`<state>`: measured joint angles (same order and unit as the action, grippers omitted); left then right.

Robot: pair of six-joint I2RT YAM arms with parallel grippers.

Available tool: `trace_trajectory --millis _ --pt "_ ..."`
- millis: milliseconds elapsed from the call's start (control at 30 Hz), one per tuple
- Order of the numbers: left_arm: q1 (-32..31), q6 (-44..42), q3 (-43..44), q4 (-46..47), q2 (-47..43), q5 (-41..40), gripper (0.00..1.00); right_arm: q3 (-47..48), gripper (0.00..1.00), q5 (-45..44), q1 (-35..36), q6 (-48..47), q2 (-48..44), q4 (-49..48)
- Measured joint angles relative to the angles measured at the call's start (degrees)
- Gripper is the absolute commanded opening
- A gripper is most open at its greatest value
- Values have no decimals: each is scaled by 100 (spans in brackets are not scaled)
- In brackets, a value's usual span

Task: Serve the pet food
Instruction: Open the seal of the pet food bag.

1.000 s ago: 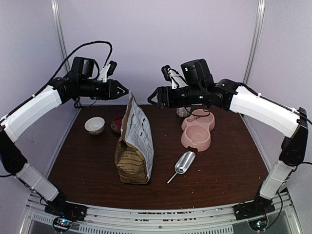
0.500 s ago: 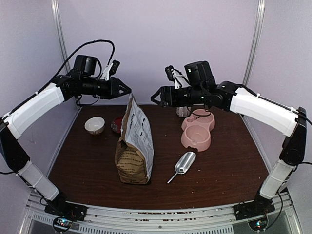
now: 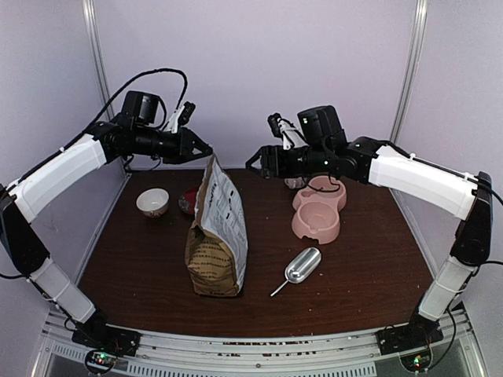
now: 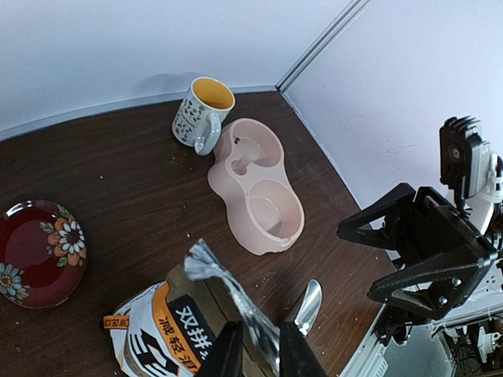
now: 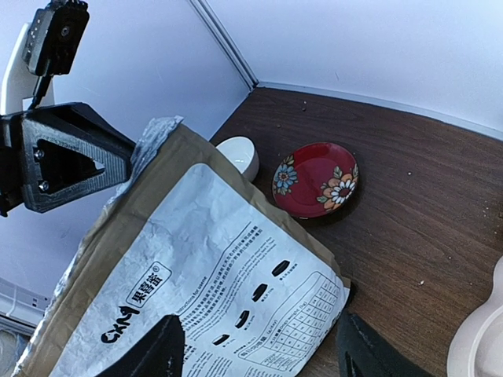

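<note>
Black plastic first: we have the left gripper point(image 4: 261, 357) with its two fingers drawn close together, one on each side of the crinkled foil lip at the top of the pet-food bag point(image 3: 220, 236). Whether they truly pinch that lip or only flank it, we cannot tell from here.

Across the way, the right gripper point(image 3: 253, 161) hangs in the air with its jaws spread wide and nothing between them. It sits near the bag's top on the right side, not touching.

Now the bag itself: tan paper, orange band, black-and-white print, standing upright on the dark wooden table point(image 3: 141, 267), left of centre, its mouth pressed shut. Any kibble is hidden from us behind the paper.

Moving outward, a red flowered saucer point(image 5: 316, 181) lies just behind the bag, with a small white bowl point(image 3: 152, 202) beside it to the left. Over on the right we spot the pink double feeder point(image 3: 318, 212), and a patterned mug point(image 4: 200, 114) just beside its far end. A metal scoop point(image 3: 299, 265) lies flat between bag and feeder, toward the front.
</note>
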<state>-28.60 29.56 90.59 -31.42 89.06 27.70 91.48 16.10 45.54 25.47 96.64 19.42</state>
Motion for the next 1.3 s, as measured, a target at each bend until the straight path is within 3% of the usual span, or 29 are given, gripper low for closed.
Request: trace_trajectory --millis 233,1300 --pt "0 61 -61 -33 -192 -9 26 -70 68 63 -4 26 0 -107" --pt "0 157 -219 -2 -129 249 15 -297 68 85 -13 42 0 -173"
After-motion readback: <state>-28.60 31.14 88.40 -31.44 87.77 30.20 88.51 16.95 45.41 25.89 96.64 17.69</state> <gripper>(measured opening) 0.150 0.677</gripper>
